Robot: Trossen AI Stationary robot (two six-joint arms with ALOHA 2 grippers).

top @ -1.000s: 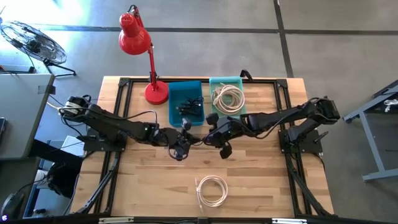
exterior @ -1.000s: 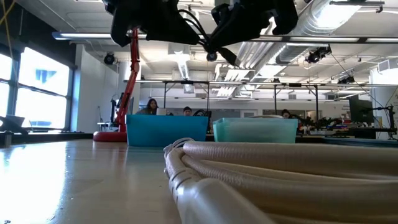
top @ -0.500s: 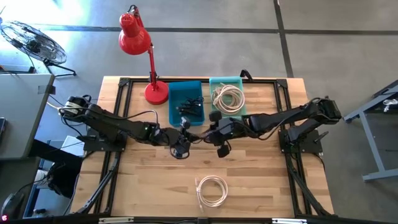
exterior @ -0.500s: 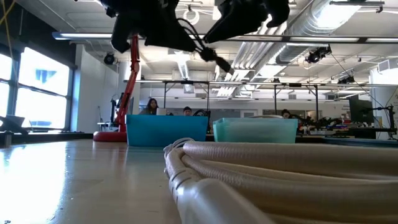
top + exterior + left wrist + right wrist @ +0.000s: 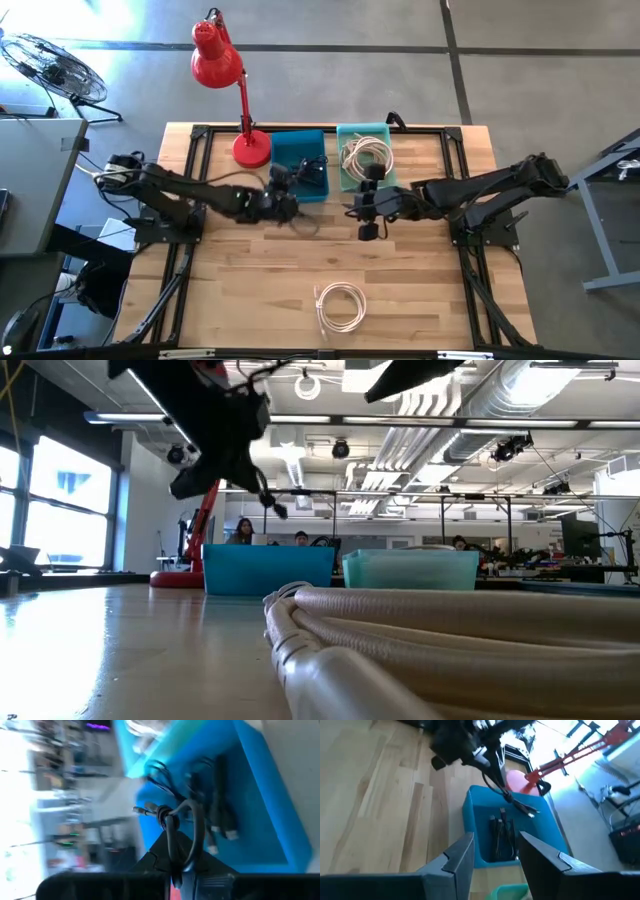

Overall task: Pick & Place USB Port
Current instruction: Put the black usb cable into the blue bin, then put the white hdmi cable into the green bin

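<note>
Left gripper (image 5: pixel 172 857) is clamped on a black USB cable (image 5: pixel 192 817), which loops above the fingertips. Blue bin (image 5: pixel 260 785) is seen beyond, dark cables (image 5: pixel 220 805) lying inside. Background is blurred.

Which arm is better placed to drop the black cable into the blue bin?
Left. The left gripper is shut on the black cable, right beside the blue bin. The right gripper is open and holds nothing.

Grey concrete floor (image 5: pixel 520 90) around the wooden tabletop (image 5: pixel 250 290); a standing fan (image 5: pixel 55 70) nearby. Bright windows (image 5: pixel 45 500), exposed ceiling ducts (image 5: pixel 520 385) (people seated far behind).
</note>
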